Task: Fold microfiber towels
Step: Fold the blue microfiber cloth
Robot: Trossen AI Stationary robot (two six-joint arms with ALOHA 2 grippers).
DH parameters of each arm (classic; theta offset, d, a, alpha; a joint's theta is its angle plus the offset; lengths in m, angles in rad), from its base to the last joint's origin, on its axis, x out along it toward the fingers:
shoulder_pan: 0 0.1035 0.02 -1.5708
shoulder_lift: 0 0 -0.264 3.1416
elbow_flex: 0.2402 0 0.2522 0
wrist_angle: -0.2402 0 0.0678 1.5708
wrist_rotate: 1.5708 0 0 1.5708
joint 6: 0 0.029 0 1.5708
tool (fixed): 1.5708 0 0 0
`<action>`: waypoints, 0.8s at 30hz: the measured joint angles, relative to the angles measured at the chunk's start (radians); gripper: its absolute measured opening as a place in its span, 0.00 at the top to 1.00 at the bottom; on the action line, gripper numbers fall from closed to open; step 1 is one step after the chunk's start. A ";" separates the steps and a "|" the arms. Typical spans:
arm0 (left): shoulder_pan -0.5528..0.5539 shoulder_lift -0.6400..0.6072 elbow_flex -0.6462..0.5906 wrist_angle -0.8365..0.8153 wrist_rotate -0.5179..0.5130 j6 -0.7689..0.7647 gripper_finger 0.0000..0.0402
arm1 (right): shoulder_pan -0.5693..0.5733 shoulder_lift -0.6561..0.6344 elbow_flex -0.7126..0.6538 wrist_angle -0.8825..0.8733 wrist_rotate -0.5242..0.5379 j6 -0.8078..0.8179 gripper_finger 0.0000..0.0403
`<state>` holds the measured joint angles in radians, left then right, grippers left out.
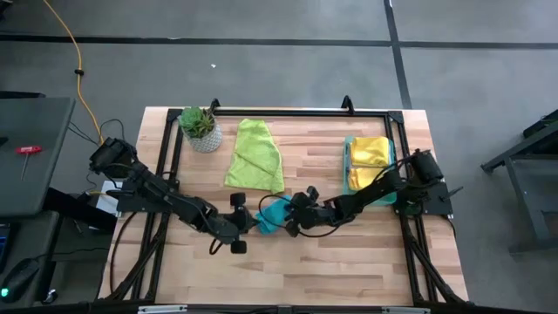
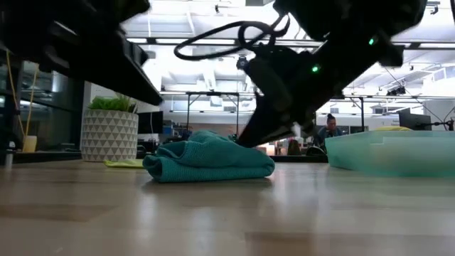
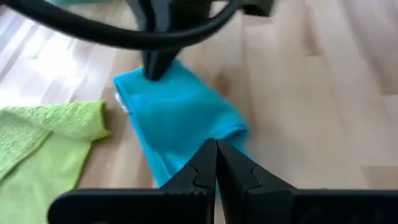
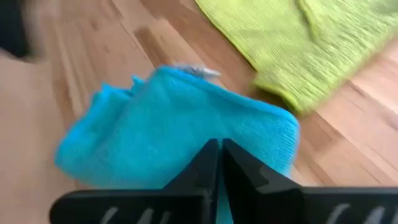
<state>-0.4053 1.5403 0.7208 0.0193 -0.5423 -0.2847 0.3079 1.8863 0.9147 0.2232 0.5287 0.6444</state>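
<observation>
Two pincers meet at a bunched-up teal towel in the middle of the desk.

On the left, a small potted plant (image 1: 200, 128) stands at the far side of the wooden desk (image 1: 349, 253). Next to it a lime green towel (image 1: 255, 155) lies spread out flat. Nearer the front, the teal towel (image 1: 275, 215) sits in a soft, lumpy heap, folded over on itself. The left arm reaches low across the desk from the left, and the left pincer (image 3: 216, 163) has its two tips pressed together just above the left edge of the teal towel. The right arm stretches in from the right, and the right pincer (image 4: 220, 163) is pinched tight on the other edge. Far right, yellow towels (image 1: 369, 162) lie in a see-through green tray (image 1: 348, 148).
</observation>
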 joint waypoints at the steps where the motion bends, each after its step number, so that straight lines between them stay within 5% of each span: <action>1: 0.016 0.005 -0.001 0.000 0.006 0.010 1.00 | -0.003 0.012 -0.005 0.050 -0.001 -0.014 0.97; 5: 0.077 0.024 -0.002 0.022 0.009 0.039 1.00 | -0.010 0.034 -0.010 0.125 -0.004 -0.051 0.93; 10: 0.126 0.053 -0.002 0.097 0.008 0.055 1.00 | -0.007 0.038 -0.010 0.117 -0.004 -0.051 0.99; 19: 0.140 0.246 -0.001 0.366 0.090 0.158 1.00 | -0.001 0.038 -0.010 0.114 -0.005 -0.033 1.00; 24: 0.144 0.298 -0.001 0.330 0.117 0.137 1.00 | 0.000 0.038 -0.010 0.089 -0.020 -0.024 1.00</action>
<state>-0.2611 1.8385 0.7197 0.3497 -0.4252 -0.1476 0.3080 1.9244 0.9043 0.3122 0.5085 0.6203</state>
